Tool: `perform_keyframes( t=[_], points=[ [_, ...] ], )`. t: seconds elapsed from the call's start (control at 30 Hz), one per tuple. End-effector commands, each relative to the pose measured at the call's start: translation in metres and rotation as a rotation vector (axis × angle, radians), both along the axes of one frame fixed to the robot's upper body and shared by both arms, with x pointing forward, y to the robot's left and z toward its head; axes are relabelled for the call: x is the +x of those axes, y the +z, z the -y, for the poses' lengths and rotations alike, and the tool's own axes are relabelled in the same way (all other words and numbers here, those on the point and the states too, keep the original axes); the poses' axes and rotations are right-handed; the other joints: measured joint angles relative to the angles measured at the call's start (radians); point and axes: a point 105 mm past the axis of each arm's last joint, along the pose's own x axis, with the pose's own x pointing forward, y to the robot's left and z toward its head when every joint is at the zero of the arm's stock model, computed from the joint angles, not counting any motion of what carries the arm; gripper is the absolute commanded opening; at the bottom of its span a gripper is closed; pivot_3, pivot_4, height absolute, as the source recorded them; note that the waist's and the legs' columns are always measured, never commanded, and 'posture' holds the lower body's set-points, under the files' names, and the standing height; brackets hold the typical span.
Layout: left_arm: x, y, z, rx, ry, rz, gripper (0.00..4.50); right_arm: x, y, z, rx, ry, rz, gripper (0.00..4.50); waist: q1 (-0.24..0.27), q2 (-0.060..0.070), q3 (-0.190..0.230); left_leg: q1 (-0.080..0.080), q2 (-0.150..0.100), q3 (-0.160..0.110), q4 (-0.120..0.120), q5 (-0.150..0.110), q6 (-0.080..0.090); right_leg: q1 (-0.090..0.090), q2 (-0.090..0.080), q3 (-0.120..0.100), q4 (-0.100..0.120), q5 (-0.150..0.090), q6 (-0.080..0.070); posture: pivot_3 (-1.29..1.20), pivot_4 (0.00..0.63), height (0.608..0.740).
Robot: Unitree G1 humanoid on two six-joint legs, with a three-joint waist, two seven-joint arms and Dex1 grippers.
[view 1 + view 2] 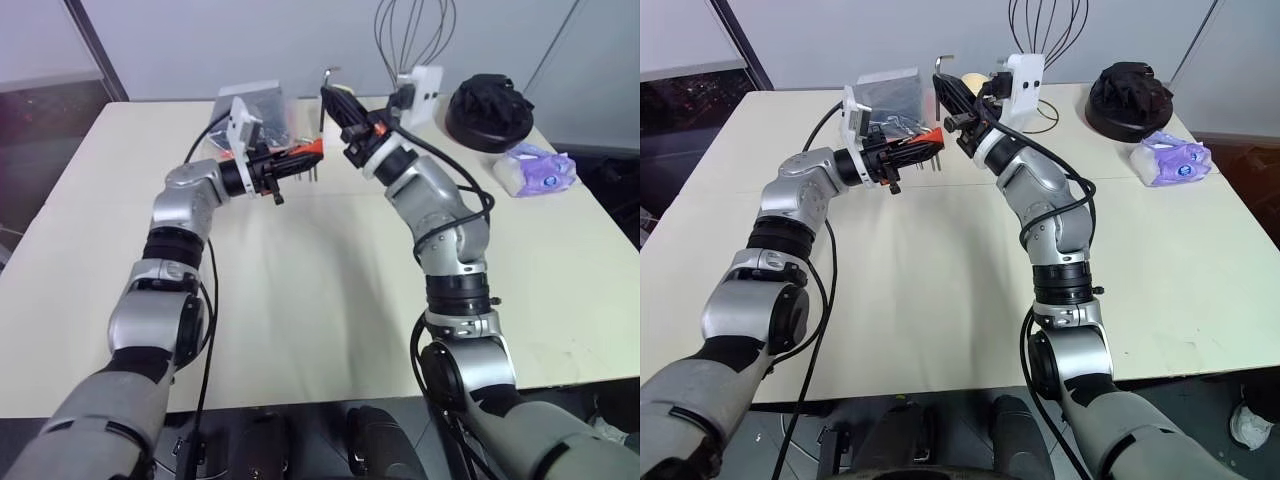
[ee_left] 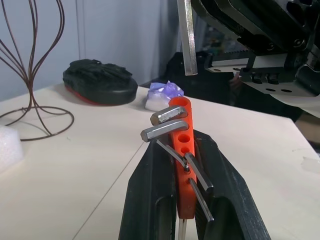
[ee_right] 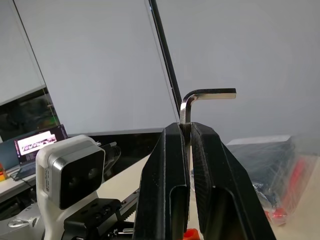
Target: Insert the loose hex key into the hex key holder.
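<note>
My left gripper (image 1: 297,155) is shut on the hex key holder (image 2: 181,131), an orange-red block with several grey keys sticking out, held level above the far middle of the table (image 1: 330,290). The holder's free end (image 1: 311,148) points toward my right gripper (image 1: 333,100). That gripper is shut on the loose hex key (image 3: 200,94), which stands upright with its short bent end on top. The key's long leg (image 2: 187,37) hangs just above and beyond the holder's tip, apart from it. In the right eye view the key (image 1: 937,80) rises beside the right fingers.
A clear bag of small parts (image 1: 255,108) lies behind the left gripper. A wire whisk-like stand (image 1: 415,40), a black round object on a red base (image 1: 488,110) and a purple-white packet (image 1: 537,168) sit at the back right. The near half of the table is bare.
</note>
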Motion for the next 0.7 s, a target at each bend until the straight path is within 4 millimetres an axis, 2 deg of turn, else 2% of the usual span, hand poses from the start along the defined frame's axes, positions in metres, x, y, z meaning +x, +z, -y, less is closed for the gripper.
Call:
perform_keyframes(
  t=[0.03,0.7],
  points=[
    [-0.0034,0.0311,0.001,-0.044,-0.013,0.092,0.0,-0.0046,0.0086,0.0004,0.007,0.003,0.049,0.01,0.0,0.0,0.0,0.0,0.0,0.0,0.0,0.0,0.0,0.0,0.0,0.0,0.0,0.0,0.0,0.0,0.15,0.74],
    [-0.0084,0.0307,0.005,-0.031,-0.041,0.098,0.0,-0.0024,0.0054,0.0005,0.004,0.0,0.043,0.01,0.0,0.0,0.0,0.0,0.0,0.0,0.0,0.0,0.0,0.0,0.0,0.0,0.0,0.0,0.0,0.0,0.15,0.74]
  ],
)
